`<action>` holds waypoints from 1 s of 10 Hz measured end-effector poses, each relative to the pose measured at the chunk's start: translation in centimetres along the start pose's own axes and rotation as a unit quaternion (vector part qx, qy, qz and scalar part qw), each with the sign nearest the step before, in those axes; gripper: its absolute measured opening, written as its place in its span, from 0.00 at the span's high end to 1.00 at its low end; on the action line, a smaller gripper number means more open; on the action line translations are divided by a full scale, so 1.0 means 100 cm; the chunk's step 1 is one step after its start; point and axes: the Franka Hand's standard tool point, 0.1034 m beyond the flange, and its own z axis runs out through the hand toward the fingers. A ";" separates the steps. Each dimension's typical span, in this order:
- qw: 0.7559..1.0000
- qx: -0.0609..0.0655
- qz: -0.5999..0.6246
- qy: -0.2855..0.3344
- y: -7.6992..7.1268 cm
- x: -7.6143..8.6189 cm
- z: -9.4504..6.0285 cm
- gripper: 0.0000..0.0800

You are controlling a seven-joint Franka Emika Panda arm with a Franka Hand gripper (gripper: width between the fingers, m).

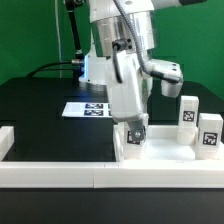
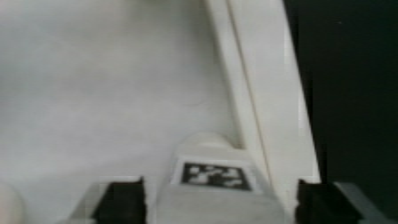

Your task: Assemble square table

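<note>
Two views: an exterior view and a wrist view covered the same moment.
Surface: a black table [image 1: 40,110] carried everything; a low white border rail [image 1: 50,176] ran along its near edge and turned up at the exterior view's left.
Room: a green wall [image 1: 30,35] stood behind the table, with dark cables trailing along the far edge.
Marker board: the marker board [image 1: 88,108] lay flat on the far part of the table, behind the arm.
Panel: the square white panel [image 1: 165,150] lay flat near the rail, toward the exterior view's right.
Legs: two tagged legs [image 1: 188,112] [image 1: 209,133] stood upright on the panel's right part; a third leg [image 1: 136,132] sat upright at the panel's left end, between the fingers.
Arm: the white arm [image 1: 120,60] reached down from above onto the panel's left end.
Gripper: the gripper [image 1: 135,134] pointed straight down, its fingers apart on the two sides of the third leg.
Exterior view only: the wall, the marker board and the two other legs.
Wrist view only: the tag on the third leg [image 2: 217,176] seen close between both dark fingertips [image 2: 121,200], the panel's raised rim [image 2: 258,90] running away, and the black table [image 2: 347,80] beyond that rim.
</note>
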 end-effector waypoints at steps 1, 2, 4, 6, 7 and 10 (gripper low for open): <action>0.997 -0.010 -0.074 -0.001 -0.001 0.001 -0.003 0.28; 0.988 -0.025 -0.154 -0.003 -0.001 -0.003 -0.006 0.21; 0.974 -0.024 -0.225 -0.003 -0.002 -0.004 -0.006 0.19; 0.954 -0.025 -0.299 -0.003 -0.002 -0.004 -0.006 0.19; 0.929 -0.056 -0.365 0.006 0.005 -0.005 -0.004 0.19; 0.829 -0.081 -0.554 0.011 0.008 0.000 0.000 0.19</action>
